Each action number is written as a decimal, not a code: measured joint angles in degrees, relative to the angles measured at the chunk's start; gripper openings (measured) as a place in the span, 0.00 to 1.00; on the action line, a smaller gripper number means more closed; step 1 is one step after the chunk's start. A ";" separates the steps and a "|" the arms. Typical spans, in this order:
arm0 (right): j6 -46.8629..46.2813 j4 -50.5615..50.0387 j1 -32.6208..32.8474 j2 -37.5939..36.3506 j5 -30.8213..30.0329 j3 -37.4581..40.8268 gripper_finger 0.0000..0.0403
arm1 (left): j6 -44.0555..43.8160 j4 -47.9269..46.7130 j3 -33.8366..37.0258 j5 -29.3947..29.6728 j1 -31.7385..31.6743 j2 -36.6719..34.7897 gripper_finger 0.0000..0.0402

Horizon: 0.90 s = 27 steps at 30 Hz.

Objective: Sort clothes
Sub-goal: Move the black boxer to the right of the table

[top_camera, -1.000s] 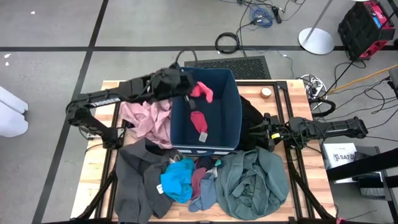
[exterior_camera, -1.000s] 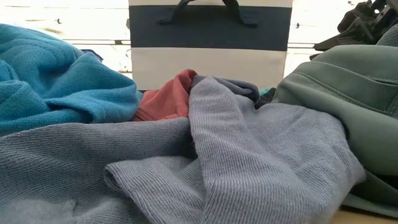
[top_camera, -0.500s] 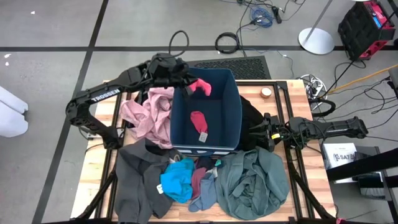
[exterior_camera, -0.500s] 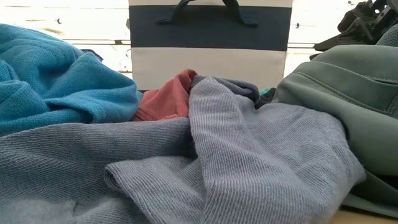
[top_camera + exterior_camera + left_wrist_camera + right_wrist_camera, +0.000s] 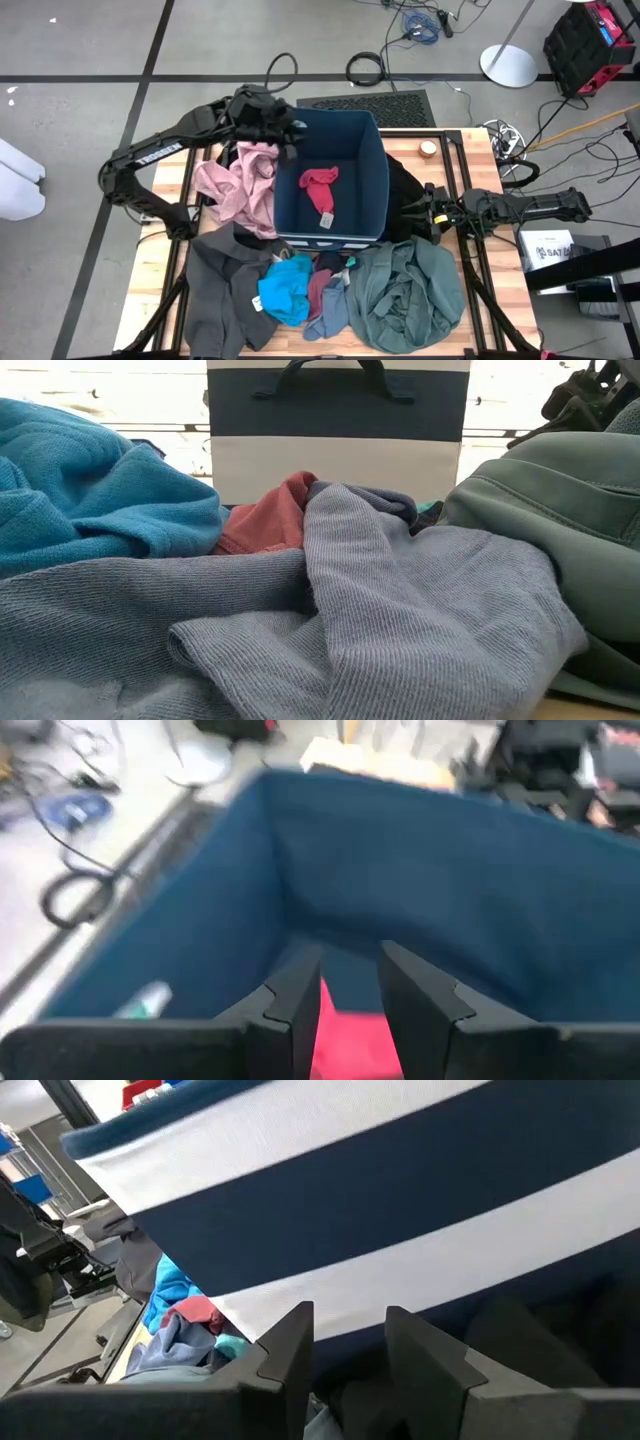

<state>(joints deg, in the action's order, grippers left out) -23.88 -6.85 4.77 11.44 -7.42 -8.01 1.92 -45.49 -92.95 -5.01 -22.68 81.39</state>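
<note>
Left gripper (image 5: 283, 130) hangs at the bin's (image 5: 372, 130) far-left corner, about 10 o'clock from centre; the red piece (image 5: 320, 185) lies loose on the bin floor at 5 o'clock from it. Its fingers (image 5: 290, 1005) stand apart, nothing between them. Pink garment (image 5: 240, 185) lies directly at 7 o'clock of this gripper; right gripper (image 5: 430, 212) waits at the bin's 3 o'clock wall, fingers (image 5: 285, 1350) parted, empty.

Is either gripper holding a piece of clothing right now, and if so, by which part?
Neither. The left gripper is open and empty at the bin's back-left corner; red pieces lie inside. The right gripper is open beside the bin, clasping nothing.
</note>
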 joint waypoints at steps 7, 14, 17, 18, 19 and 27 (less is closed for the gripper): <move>-0.67 -0.29 -0.02 -0.01 -0.10 0.00 0.29 | -1.04 -7.45 0.00 6.36 7.67 -7.42 0.28; -0.11 -0.27 -0.02 -0.02 -3.99 0.00 0.29 | -8.21 -4.84 6.99 15.69 18.89 -16.98 0.28; 0.88 -0.25 -0.11 -0.02 -4.92 0.00 0.29 | -11.15 -1.42 13.03 17.53 23.41 -19.82 0.28; 0.92 -0.27 -0.20 -0.02 -4.95 0.00 0.29 | -12.09 -0.32 15.11 18.17 24.67 -20.56 0.28; 0.94 -0.27 -0.21 0.00 -5.05 0.00 0.29 | -13.07 0.74 17.10 19.02 25.78 -21.22 0.28; -1.91 -0.30 -0.21 -0.02 -4.81 0.00 0.29 | -21.59 2.21 28.25 48.66 29.62 -24.97 0.28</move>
<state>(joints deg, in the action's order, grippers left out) -25.79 -7.15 4.56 11.43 -12.23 -8.01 -19.67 -43.28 -64.69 43.64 6.94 56.42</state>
